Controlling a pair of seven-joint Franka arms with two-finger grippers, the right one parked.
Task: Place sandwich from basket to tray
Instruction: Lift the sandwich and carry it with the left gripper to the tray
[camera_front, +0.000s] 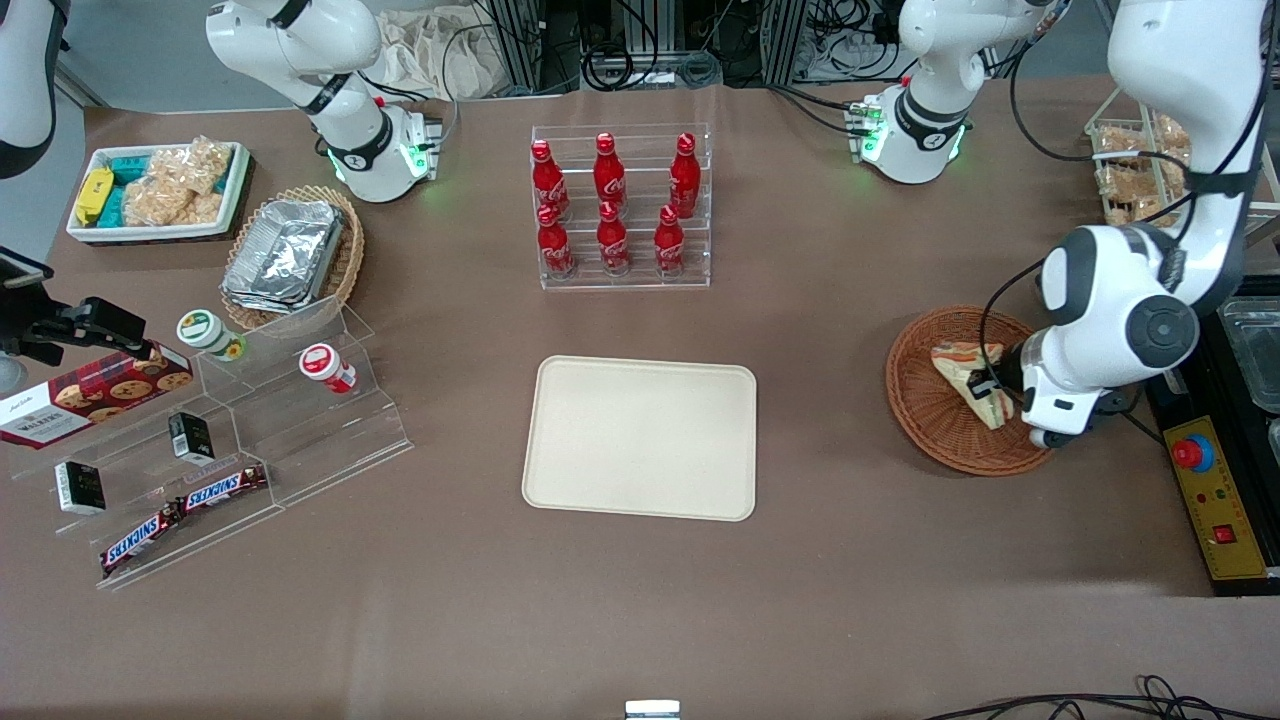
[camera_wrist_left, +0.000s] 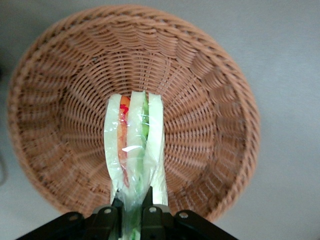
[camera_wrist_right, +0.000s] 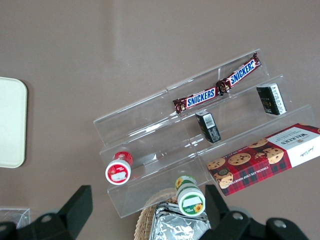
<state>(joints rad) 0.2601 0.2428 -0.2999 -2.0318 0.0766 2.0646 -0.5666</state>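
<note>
Grasp stage of the transfer. In the front view, at the right of the frame, the gripper (camera_front: 985, 388) is above the basket (camera_front: 925, 420), its fingers closed on the sandwich (camera_front: 965, 368). The wrist view shows why the hold looks as it does: the two fingers (camera_wrist_left: 112, 216) pinch the wedge across its flat bread faces near one end, so the orange-red and green filling layers run edge-on away from the camera and the sandwich (camera_wrist_left: 134, 150) stands on edge over the woven basket (camera_wrist_left: 210, 100) floor. Whether it has cleared the weave cannot be told. The tray (camera_front: 640, 437), at the frame's centre and well apart from the basket, lies bare, presumably left so for the sandwich; the task appears to be at an early stage, with lift and carry outstanding.
</note>
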